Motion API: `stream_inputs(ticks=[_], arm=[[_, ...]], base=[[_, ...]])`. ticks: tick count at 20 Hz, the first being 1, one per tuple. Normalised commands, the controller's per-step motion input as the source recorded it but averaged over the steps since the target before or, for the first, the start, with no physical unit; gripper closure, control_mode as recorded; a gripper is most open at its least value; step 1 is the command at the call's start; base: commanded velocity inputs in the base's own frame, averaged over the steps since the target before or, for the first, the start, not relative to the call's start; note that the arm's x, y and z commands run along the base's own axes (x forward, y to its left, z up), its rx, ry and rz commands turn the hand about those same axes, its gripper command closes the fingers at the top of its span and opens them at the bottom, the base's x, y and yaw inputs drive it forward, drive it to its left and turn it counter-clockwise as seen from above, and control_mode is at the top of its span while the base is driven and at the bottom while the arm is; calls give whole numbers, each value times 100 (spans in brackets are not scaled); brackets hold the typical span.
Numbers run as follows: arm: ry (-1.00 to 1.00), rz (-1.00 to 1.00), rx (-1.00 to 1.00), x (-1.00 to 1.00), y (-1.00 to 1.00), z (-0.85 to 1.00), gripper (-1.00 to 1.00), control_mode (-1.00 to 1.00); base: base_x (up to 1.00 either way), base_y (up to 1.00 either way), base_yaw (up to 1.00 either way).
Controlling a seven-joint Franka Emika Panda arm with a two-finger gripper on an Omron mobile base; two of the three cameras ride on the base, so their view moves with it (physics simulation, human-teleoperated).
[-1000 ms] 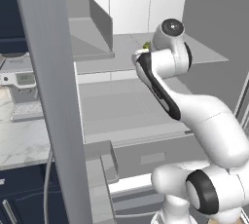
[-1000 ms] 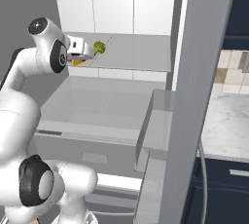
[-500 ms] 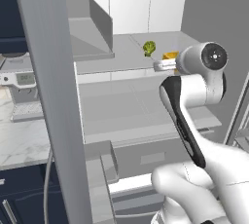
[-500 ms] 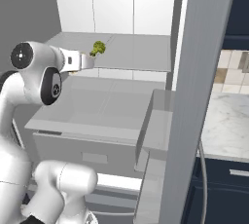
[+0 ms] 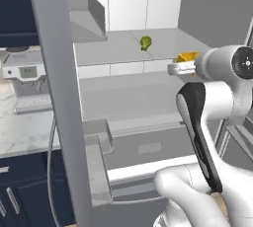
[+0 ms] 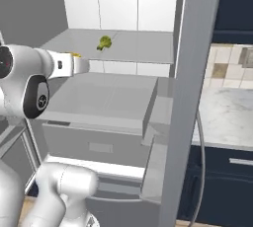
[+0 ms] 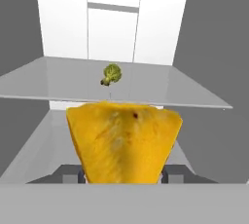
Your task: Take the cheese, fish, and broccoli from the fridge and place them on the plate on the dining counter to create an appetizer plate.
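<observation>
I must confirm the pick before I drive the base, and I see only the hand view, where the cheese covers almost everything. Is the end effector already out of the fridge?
Observer: Not fully. In the left base view the end effector holds the cheese beside the front edge of the glass shelf.
Operator: Where is the broccoli on that shelf?
Observer: The broccoli sits alone near the middle of it, apart from the cheese.
Operator: What is beside the fridge?
Observer: In the right base view a marble counter lies past the open door edge.
</observation>
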Motion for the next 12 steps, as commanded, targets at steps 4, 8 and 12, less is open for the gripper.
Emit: stream_inputs(ticks=[4, 8, 12], arm=[[0, 0, 0, 0, 0, 0, 100, 100], [0, 0, 0, 0, 0, 0, 100, 100], [0, 0, 0, 0, 0, 0, 100, 100]], base=[[-100, 0, 0], [-100, 0, 0], [-100, 0, 0]])
